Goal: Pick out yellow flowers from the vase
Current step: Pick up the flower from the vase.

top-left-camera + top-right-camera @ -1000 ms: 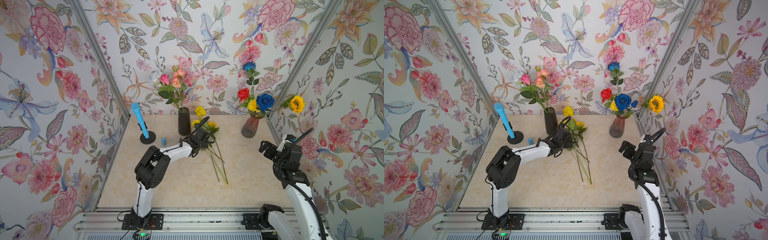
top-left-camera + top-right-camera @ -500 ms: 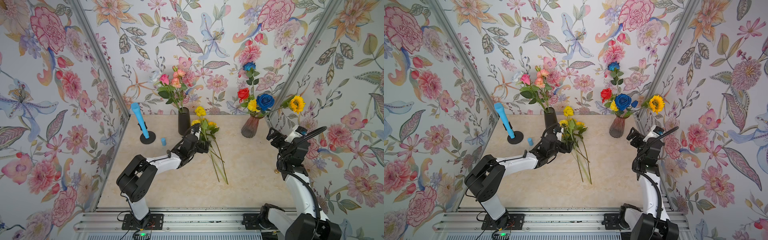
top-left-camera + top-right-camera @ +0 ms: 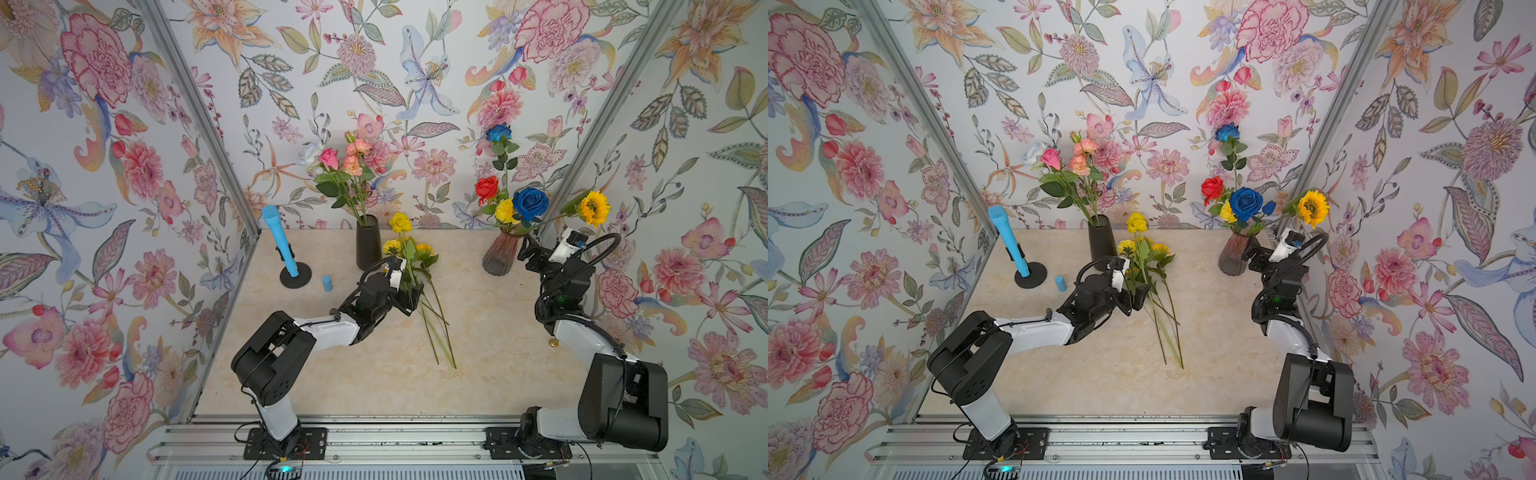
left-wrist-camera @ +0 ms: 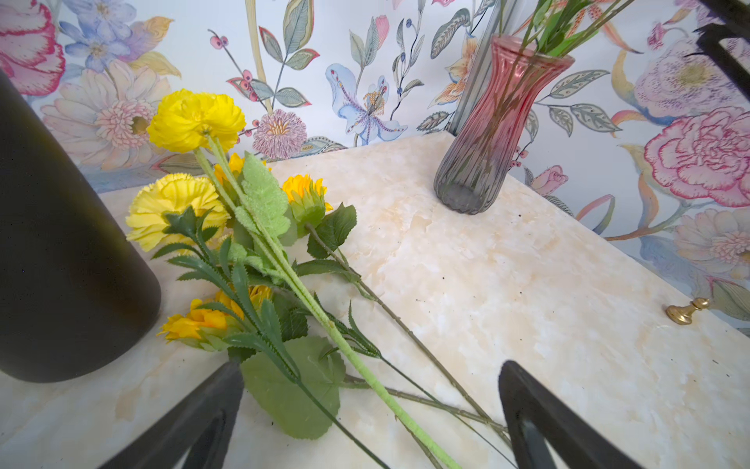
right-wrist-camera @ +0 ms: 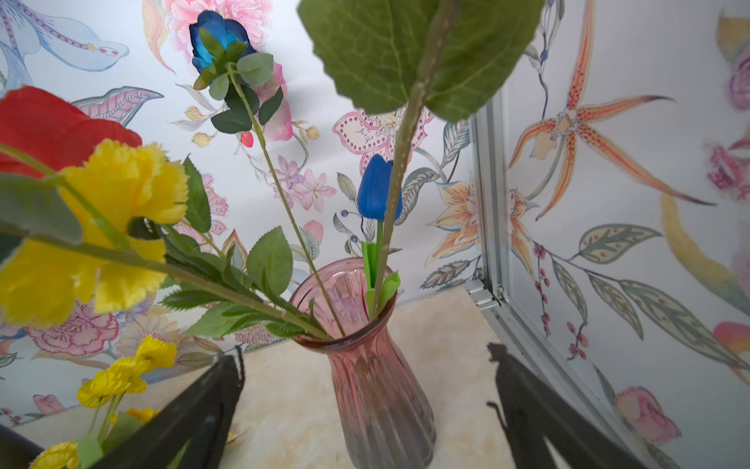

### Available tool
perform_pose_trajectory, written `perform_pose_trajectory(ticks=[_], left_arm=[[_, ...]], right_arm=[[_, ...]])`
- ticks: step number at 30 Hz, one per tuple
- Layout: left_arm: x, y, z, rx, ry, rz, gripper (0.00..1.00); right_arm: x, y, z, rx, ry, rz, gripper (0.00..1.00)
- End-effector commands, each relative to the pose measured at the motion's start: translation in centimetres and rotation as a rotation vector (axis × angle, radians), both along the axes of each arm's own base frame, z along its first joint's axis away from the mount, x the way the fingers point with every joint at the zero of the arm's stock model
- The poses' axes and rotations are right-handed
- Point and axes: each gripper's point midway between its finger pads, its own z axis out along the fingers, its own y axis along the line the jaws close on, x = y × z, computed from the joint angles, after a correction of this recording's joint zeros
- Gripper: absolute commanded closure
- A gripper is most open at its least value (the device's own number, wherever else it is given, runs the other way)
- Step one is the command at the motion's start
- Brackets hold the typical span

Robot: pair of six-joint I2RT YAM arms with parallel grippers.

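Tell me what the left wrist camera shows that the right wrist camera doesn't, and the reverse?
Only the left wrist view: the picked yellow flowers' long stems lying flat on the table, and a small brass knob. Only the right wrist view: a red bloom, blue blooms and a yellow pompom standing in the pink glass vase. Both: that vase and yellow heads on the table.

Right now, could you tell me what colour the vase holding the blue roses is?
The vase is translucent pink, greying toward its base; clearest in the right wrist view.
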Motion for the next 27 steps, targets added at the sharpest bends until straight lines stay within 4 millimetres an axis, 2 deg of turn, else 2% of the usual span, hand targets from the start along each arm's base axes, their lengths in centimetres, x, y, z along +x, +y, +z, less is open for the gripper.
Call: perform_pose_trajectory(ticks=[1,6,14,23,27], left_arm=[[0.4,-0.2,1.4,-0.010,-0.093,-0.024,0.00],[0.7,-0.8,2.1,-0.020,-0.139,-0.043,0.00],[1.5,-1.6,2.0,0.011,-0.168,-0.060,0.00],[1.7,-2.1,1.7,0.007,-0.166,-0.077,0.00],[1.7,-2.3,2.0,0.004,-0.172,-0.085,0.00]], right_arm=[[0.9,-1.3,3.7,-0.071,-0.132,-0.053,0.00],[2.6,-2.9,3.6,-0.072,-0.165,-0.092,0.03],[5.2,-4.0,2.8,-0.068,-0.199,-0.079,0.11],[6.4,-3.5,2.8,-0.064,-0.221,-0.050,0.29],[6.6,-3.3,3.3,-0.062,-0.234,-0.038,0.30]])
